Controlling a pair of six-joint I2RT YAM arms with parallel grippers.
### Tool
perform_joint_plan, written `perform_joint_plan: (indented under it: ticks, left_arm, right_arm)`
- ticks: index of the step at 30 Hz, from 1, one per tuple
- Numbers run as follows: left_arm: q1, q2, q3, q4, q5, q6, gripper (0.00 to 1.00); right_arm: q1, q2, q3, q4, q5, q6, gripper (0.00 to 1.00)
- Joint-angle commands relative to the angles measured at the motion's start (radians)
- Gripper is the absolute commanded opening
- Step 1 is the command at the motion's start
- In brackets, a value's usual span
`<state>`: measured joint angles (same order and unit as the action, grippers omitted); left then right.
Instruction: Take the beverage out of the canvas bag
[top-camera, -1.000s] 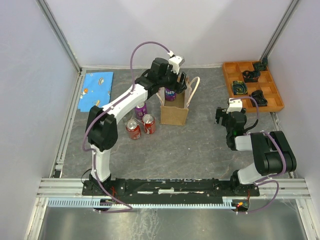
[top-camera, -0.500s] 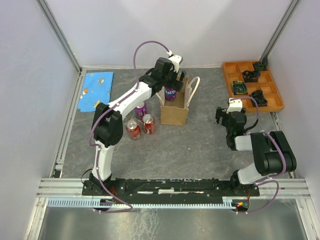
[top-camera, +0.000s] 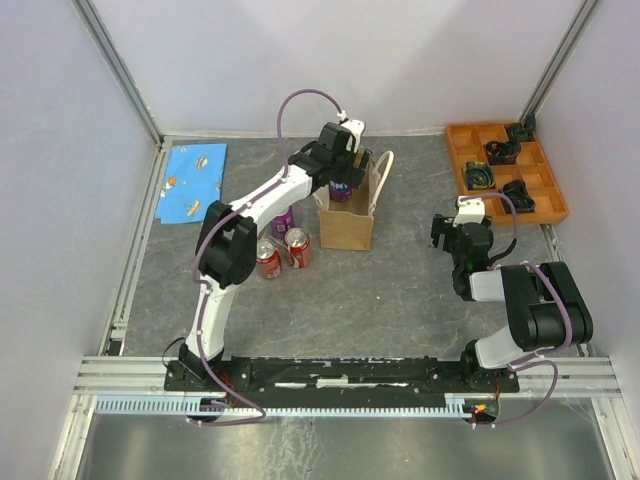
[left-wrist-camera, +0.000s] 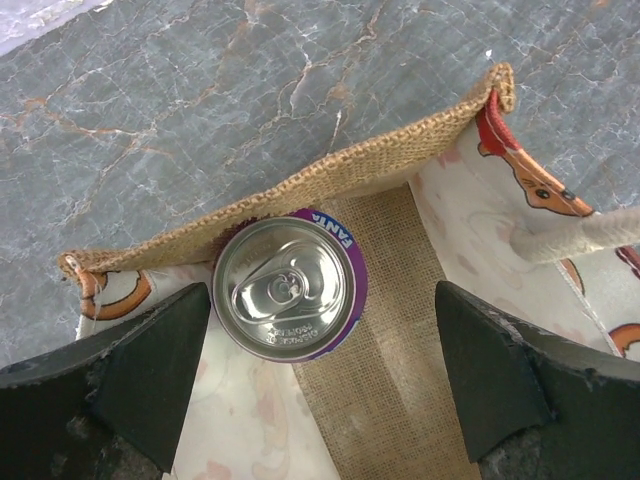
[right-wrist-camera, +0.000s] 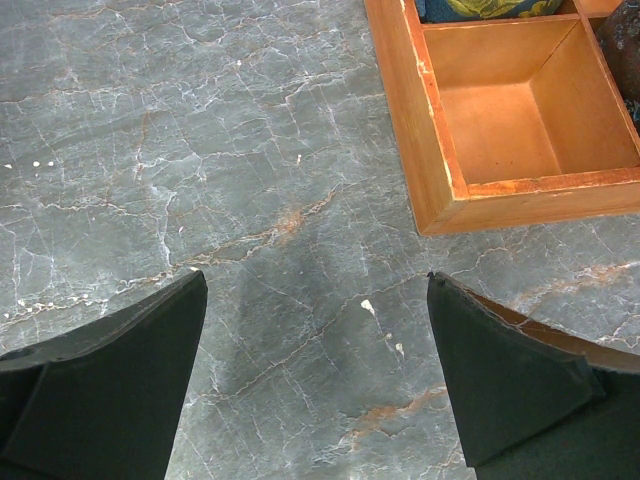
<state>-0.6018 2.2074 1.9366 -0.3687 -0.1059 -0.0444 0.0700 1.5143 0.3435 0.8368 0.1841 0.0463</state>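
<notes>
The canvas bag (top-camera: 346, 226) stands upright in the middle of the table, with a cream handle (top-camera: 384, 172) on its right side. A purple Fanta can (left-wrist-camera: 290, 287), the beverage, stands upright inside it against the burlap wall (left-wrist-camera: 350, 172). My left gripper (left-wrist-camera: 322, 300) hangs open over the bag's mouth, its dark fingers (left-wrist-camera: 135, 375) on either side of the can and clear of it. From above, the left gripper (top-camera: 345, 168) sits over the bag's back edge. My right gripper (right-wrist-camera: 316, 290) is open over bare table and holds nothing.
Two red cans (top-camera: 267, 260) (top-camera: 298, 248) and a purple can (top-camera: 283, 218) stand left of the bag. An orange compartment tray (top-camera: 548, 205) with dark items sits at the back right, its corner (right-wrist-camera: 425, 150) near the right gripper. A blue mat (top-camera: 193, 180) lies at the back left.
The left gripper's jaws have spread wider above the bag, and the left arm's elbow has swung right. The right arm has not moved.
</notes>
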Motion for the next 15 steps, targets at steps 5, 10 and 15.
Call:
perform_joint_plan:
  ticks: [5, 10, 15]
  left_arm:
    - [0.004, 0.032, 0.054, -0.005, -0.050, 0.002, 0.99]
    - [0.005, 0.073, 0.078, -0.025, -0.044, -0.001, 0.99]
    - [0.001, 0.103, 0.087, -0.039, -0.033, -0.009, 0.99]
  right_arm:
    - [-0.004, 0.001, 0.026, 0.024, -0.006, -0.013, 0.99]
    - [-0.004, 0.001, 0.026, 0.024, -0.005, -0.013, 0.99]
    - [-0.004, 0.001, 0.026, 0.024, -0.006, -0.013, 0.99]
